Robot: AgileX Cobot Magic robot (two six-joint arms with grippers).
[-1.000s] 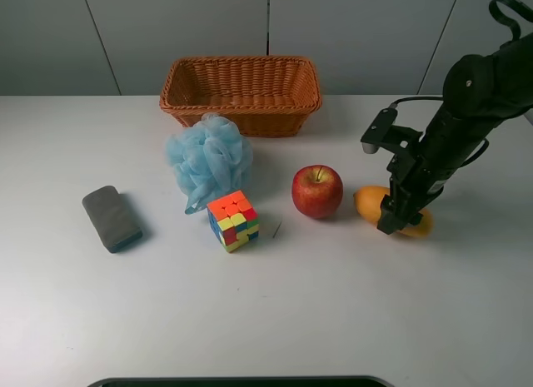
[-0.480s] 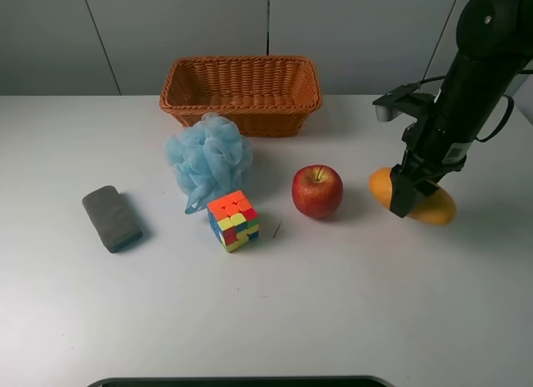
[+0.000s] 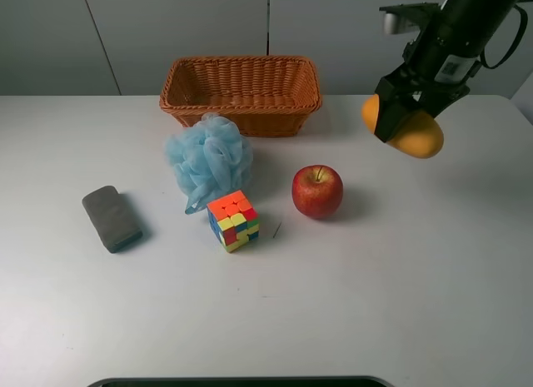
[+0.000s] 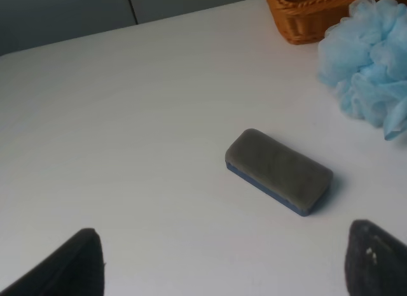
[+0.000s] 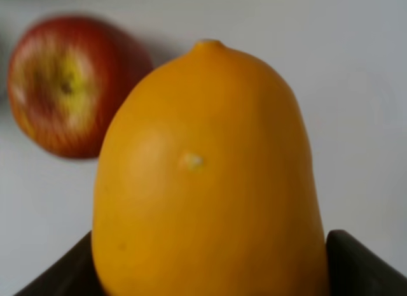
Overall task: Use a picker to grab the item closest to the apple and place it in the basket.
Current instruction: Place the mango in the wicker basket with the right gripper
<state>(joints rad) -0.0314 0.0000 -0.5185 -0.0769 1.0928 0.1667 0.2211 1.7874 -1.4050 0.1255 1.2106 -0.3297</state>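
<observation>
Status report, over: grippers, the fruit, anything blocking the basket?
Left gripper open, empty. Right gripper shut on orange fruit, raised off table, right of basket. Nothing seen between fruit and basket.

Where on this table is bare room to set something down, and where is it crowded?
Bare: the near table strip in front of cube and apple; the right side beyond the apple, under the held mango; the far-left corner beside the basket. Crowded: around the puff, between basket and cube.
</observation>
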